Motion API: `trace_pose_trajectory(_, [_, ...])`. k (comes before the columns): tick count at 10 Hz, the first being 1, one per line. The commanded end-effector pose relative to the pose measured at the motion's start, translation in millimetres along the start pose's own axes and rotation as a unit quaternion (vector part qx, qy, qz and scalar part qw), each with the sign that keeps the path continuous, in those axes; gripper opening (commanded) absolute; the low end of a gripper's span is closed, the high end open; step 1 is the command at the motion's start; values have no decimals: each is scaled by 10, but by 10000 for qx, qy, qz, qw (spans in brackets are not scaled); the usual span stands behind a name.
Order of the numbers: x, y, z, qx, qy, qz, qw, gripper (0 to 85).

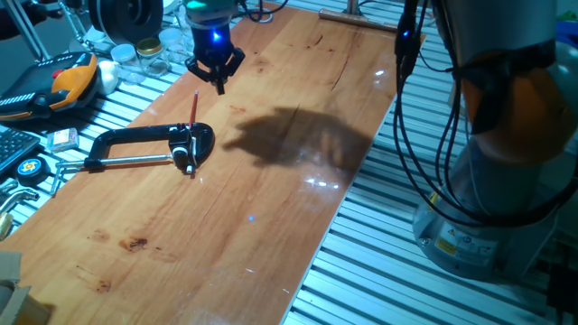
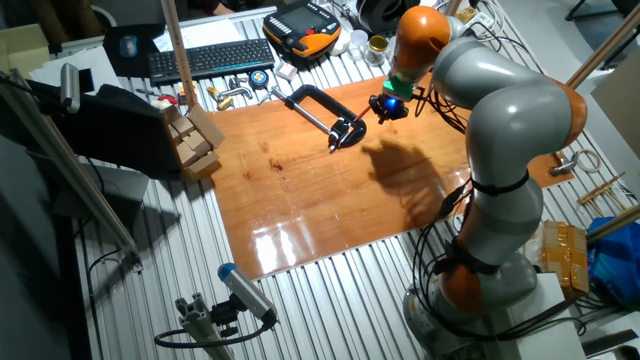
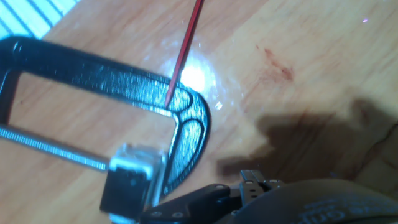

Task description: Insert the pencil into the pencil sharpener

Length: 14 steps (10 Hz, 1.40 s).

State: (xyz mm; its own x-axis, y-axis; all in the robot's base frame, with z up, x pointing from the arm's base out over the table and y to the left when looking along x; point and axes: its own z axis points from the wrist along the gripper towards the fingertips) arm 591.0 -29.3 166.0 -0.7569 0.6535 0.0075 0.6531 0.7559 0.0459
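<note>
i see red pencil (image 1: 193,110) standing near-upright, tip down at pencil sharpener (image 1: 183,154) gripped in c-clamp (image 1: 135,144). gripper (image 1: 217,74) hangs apart at 1 o'clock from pencil, holding nothing; jaws are shut. pencil axis near vertical, leaning slightly.

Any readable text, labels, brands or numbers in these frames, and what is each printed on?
No text can be read in any view.
Label on the robot base: print too small and blurred.
Keyboard: key legends too small.
Orange and black handheld unit: markings too small.
C-clamp, pencil, pencil sharpener: no markings show.
</note>
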Motion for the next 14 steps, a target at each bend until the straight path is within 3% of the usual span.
trace_pose_trajectory(1, [-61,18,5,-19,74,43,10000,0])
trace_pose_trajectory(2, [-109,40,26,-59,121,113,9998,0])
trace_pose_trajectory(4, [-175,65,95,-42,24,220,9997,0])
trace_pose_trajectory(8, [-346,116,205,-78,-13,519,9986,0])
trace_pose_trajectory(11, [-375,167,376,-148,-170,662,9976,0])
trace_pose_trajectory(14, [-393,179,473,-214,-169,710,9971,0])
